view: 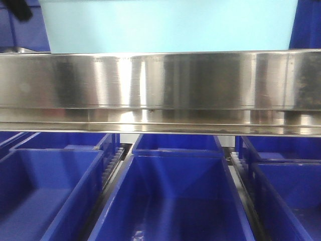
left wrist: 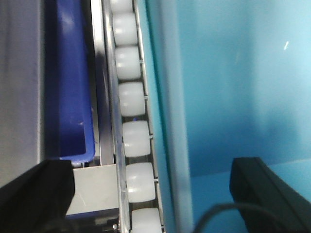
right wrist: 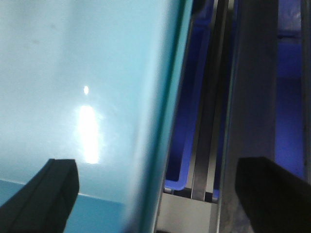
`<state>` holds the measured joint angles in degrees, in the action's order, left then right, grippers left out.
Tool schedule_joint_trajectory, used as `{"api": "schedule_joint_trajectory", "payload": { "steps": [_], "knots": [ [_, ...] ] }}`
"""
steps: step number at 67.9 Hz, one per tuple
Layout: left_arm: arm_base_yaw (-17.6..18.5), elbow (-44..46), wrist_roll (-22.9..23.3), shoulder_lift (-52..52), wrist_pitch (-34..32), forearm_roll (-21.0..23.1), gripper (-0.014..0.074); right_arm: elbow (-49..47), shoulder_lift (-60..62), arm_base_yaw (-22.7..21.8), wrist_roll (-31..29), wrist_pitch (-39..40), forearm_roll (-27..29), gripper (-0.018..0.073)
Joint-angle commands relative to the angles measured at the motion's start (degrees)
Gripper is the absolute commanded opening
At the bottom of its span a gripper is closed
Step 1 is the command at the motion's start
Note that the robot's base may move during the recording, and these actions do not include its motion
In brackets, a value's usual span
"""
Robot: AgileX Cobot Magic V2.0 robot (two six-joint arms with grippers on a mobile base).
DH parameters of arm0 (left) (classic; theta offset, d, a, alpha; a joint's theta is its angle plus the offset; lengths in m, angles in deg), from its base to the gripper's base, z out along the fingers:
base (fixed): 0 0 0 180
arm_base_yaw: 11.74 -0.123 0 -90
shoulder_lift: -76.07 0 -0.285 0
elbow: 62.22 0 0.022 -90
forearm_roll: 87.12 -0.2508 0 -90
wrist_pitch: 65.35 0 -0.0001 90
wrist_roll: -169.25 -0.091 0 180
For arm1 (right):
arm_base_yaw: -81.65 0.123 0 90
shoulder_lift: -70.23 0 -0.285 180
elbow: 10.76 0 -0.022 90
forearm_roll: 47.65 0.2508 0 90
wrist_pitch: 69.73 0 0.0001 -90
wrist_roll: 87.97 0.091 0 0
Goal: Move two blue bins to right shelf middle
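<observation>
A pale sky-blue bin (view: pixel 170 25) rests on a shelf level behind a steel front rail (view: pixel 160 85), at the top of the front view. In the left wrist view its left wall (left wrist: pixel 165 97) runs up the frame, with the inside of the bin (left wrist: pixel 233 73) to the right. My left gripper (left wrist: pixel 153 199) is open; one finger is inside the bin and the other outside, well clear of the wall. In the right wrist view my right gripper (right wrist: pixel 155 199) is open astride the bin's right wall (right wrist: pixel 160 121) in the same way.
White rollers (left wrist: pixel 131 97) of the shelf track run beside the bin. Royal-blue crates stand on either side of it (left wrist: pixel 73 97) (right wrist: pixel 187 145). More royal-blue crates (view: pixel 170 201) (view: pixel 45 191) (view: pixel 291 191) fill the level below the rail.
</observation>
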<state>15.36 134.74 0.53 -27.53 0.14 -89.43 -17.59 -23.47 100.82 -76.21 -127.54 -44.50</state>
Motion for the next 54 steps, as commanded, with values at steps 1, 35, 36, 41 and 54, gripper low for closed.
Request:
{"api": "schedule_joint_trajectory", "payload": {
  "steps": [1, 35, 36, 41, 54],
  "knots": [
    [0.1, -1.3, -0.1, 0.6, -0.6, 0.4, 0.0536, 1.3, 0.3, -0.1, 0.4, 2.2, 0.2, 0.0538],
    [0.1, -1.4, -0.1, 0.6, -4.1, 0.4, 0.051, 3.5, -0.2, -0.1, 0.8, 7.2, 1.2, 0.0113],
    [0.1, -1.4, -0.1, 0.6, -4.0, 0.4, 0.0502, 3.5, -0.4, -0.1, 0.8, 7.1, 1.4, 0.0102],
    [0.1, -1.4, -0.1, 0.6, -4.7, 0.4, 0.0434, 3.5, -1.1, -0.1, 0.8, 6.1, 2.1, 0.0003],
    [0.1, -1.4, -0.1, 0.6, -6.0, 1.3, 0.0044, 3.5, -2.7, -0.1, 0.8, 3.5, 2.6, -0.0155]
  ]
}}
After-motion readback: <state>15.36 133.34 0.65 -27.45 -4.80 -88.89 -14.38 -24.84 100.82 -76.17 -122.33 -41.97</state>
